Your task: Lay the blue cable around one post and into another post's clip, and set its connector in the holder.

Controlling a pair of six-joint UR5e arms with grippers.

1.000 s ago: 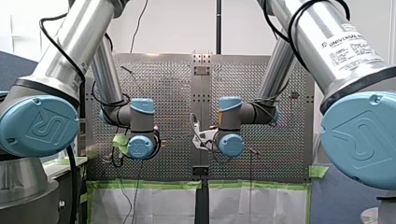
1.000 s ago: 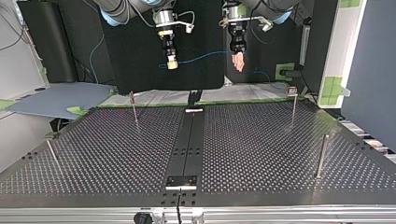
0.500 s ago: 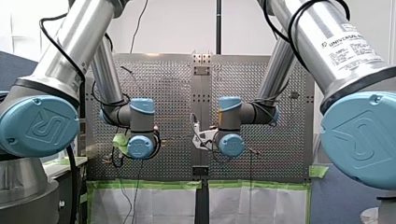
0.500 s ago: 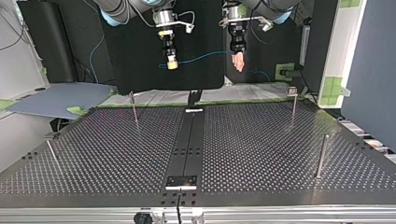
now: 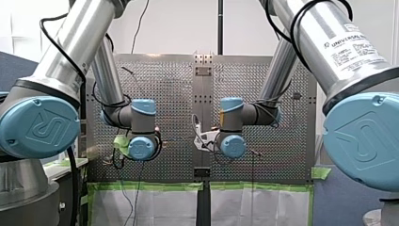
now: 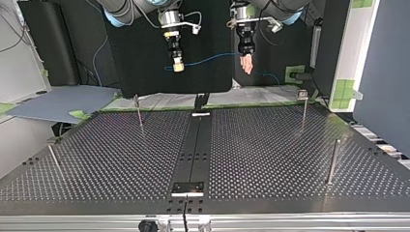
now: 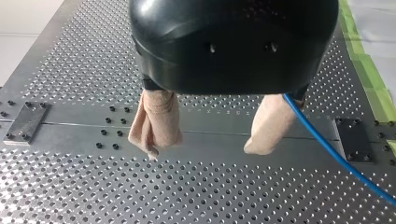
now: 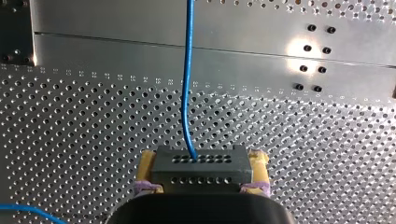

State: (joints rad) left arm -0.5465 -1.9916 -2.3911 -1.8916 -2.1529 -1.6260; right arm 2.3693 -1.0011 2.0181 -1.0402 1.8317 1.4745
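In the right wrist view my right gripper is shut on a grey connector block, its yellow pads on the block's two sides. The blue cable leaves the block and runs ahead over the table. In the top view this gripper hangs high above the far edge, and the blue cable stretches across to my left gripper. My left gripper stands open, with beige-wrapped fingers wide apart. The cable passes along the outer side of one finger, unclamped.
Thin metal posts stand on the perforated table: one at the far left, one with a small head at the far right, one nearer right, one nearer left. A dark plate sits on the centre strip.
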